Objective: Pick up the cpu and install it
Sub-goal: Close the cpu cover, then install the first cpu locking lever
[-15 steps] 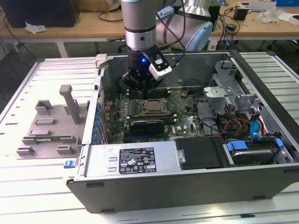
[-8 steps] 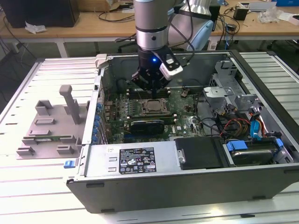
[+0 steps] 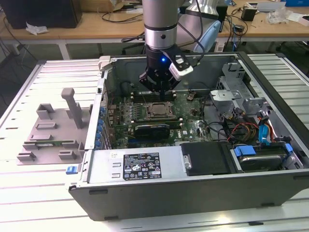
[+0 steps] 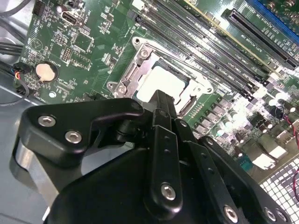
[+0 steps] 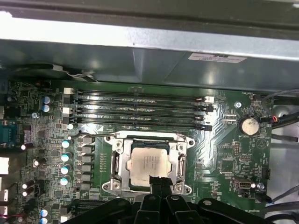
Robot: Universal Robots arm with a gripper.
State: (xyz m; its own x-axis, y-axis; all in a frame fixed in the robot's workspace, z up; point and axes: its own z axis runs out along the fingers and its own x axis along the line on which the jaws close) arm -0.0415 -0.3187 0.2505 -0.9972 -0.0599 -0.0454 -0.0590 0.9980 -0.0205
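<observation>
Your fingers point(image 5: 159, 181) squeezed together, holding nothing. Cpu point(image 5: 148, 163) lies flat in socket point(image 5: 117, 164), straight below you. Fingertips sit just over one cpu edge, not middle.

The cpu point(image 5: 147, 164) has a smooth, dull silvery metal top. Around it, the socket frame point(image 5: 116, 164) is shiny bare metal; the gripper point(image 5: 158, 183) is matt black.

I see a white slatted table point(image 3: 29, 203) catching bright glare along its near edge. Behind it runs a wooden workbench point(image 3: 87, 26) strewn with cables point(image 3: 120, 17), a black box point(image 3: 43, 12) on it toward the exterior view's left, dark floor point(image 3: 12, 67) beneath.
</observation>
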